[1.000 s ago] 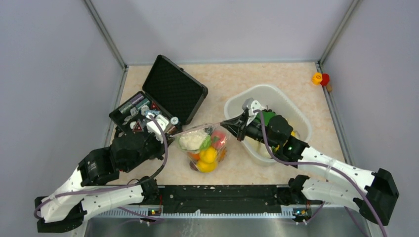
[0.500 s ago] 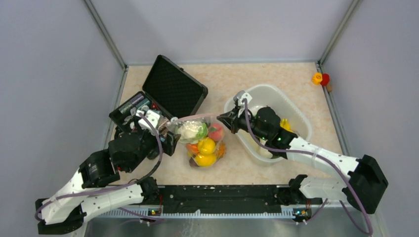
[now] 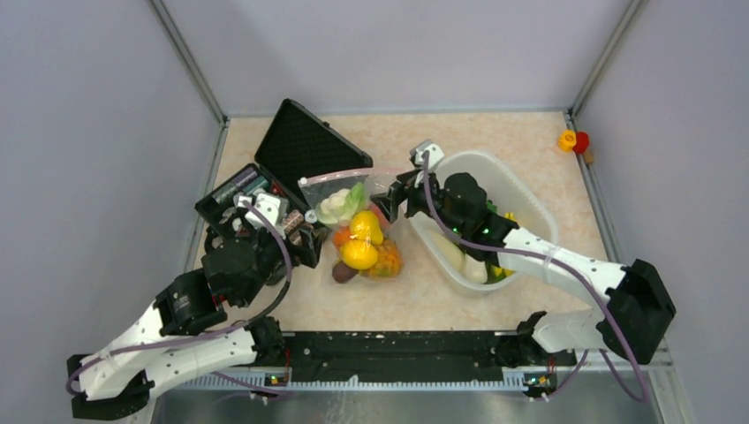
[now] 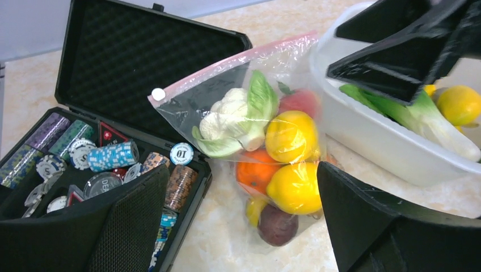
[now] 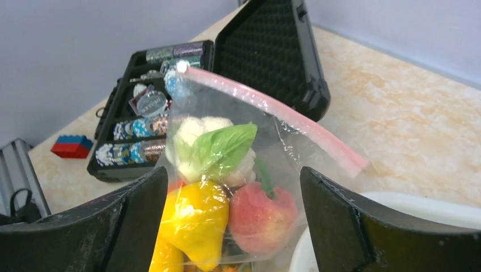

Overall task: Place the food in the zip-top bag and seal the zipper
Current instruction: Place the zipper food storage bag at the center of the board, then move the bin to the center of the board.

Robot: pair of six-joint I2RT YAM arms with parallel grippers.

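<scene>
Between the spread left gripper (image 4: pixel 243 169) and right gripper (image 5: pixel 233 171), the clear zip-top bag (image 4: pixel 193 101) bulges with food (image 4: pixel 292 136), pink zipper (image 4: pixel 227 64) uppermost

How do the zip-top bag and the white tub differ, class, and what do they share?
The zip-top bag is thin, clear, crinkly film with a pink strip at its mouth; the white tub is rigid and open-topped. The bag is packed full; the tub holds just a few pieces, among them a leafy stalk. Both hold toy food.
</scene>
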